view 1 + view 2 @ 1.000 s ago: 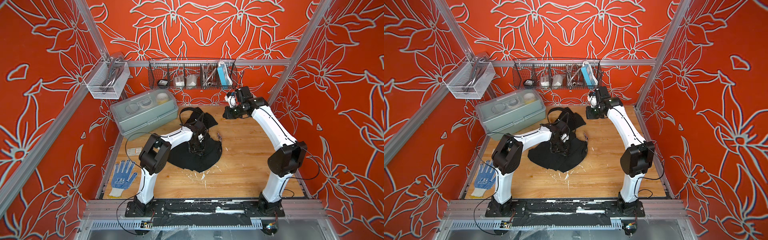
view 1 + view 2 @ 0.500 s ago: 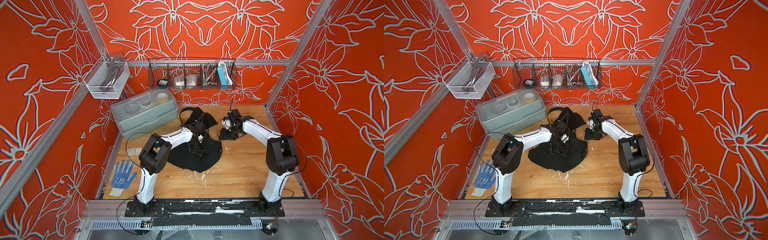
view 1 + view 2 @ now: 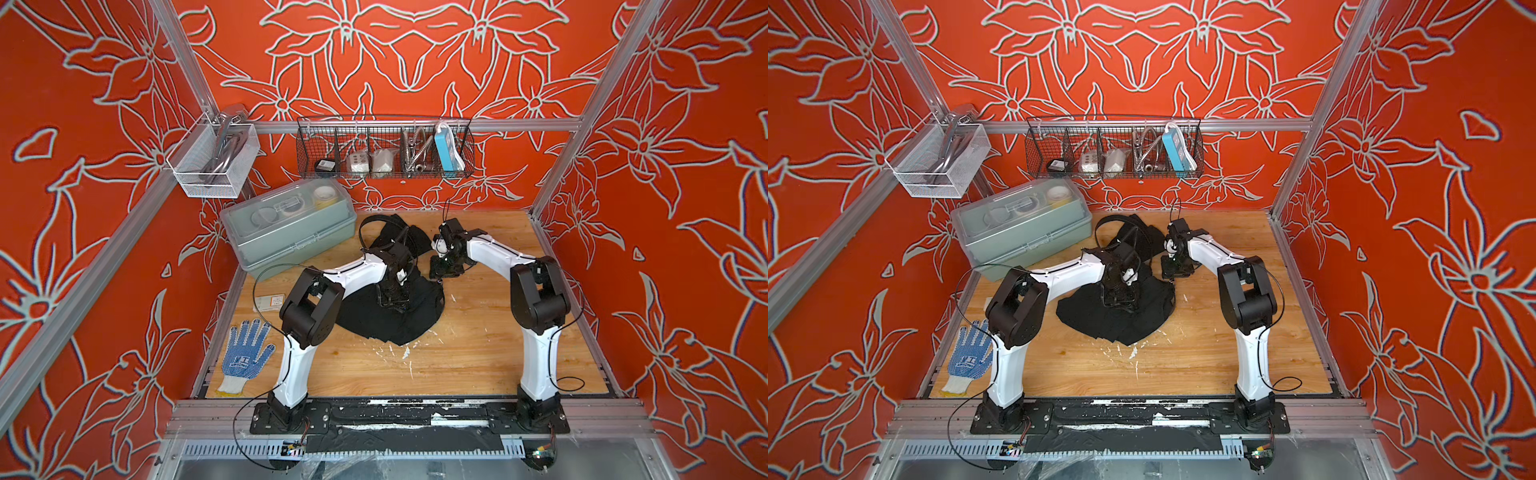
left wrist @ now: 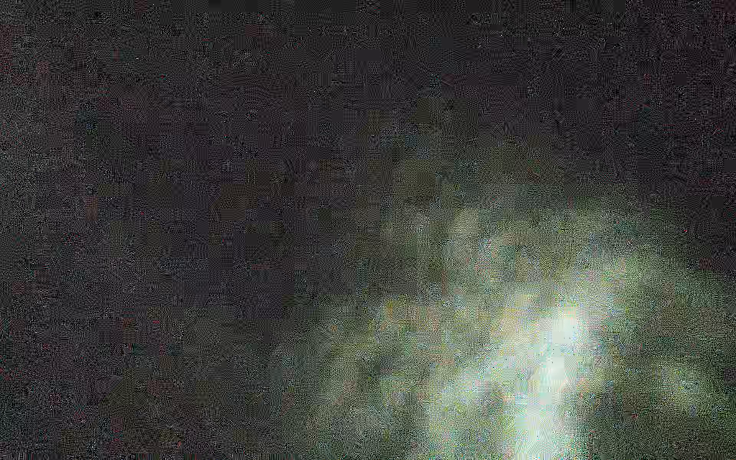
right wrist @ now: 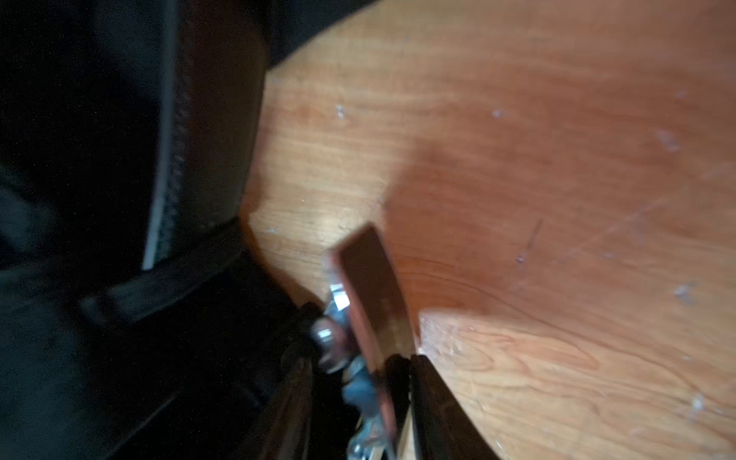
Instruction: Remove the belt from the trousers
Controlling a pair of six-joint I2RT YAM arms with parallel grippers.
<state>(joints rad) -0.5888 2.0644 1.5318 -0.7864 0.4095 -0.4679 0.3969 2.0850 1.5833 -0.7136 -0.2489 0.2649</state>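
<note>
Change: a moment ago the right arm was up high by the back wall; now it has come down low, and the right gripper [image 3: 444, 272] sits just beside the trousers [image 3: 395, 324], right at the buckle [image 5: 336, 318]
Right gripper: its jaws are partly apart, one on each side of the buckle; the close view is blurry, so I cannot tell if they pinch it yet
Left gripper [image 3: 392, 297]: pressing down on the middle of the trousers, same as before; its own camera shows only dark, so I cannot tell how open it is
Belt [image 5: 211, 131]: lies along the black cloth and looks still threaded; the buckle end pokes out over the wood
Meaning: I think the pull is about to start; one arm pins, the other tugs
Bench [image 3: 478, 340]: bare wood with little white crumbs; a dotted glove [image 3: 245, 353] and a grey-green box [image 3: 291, 237] near the left arm
Room: orange walls with pale flowers; a wire basket [image 3: 384, 170] hangs at the back
</note>
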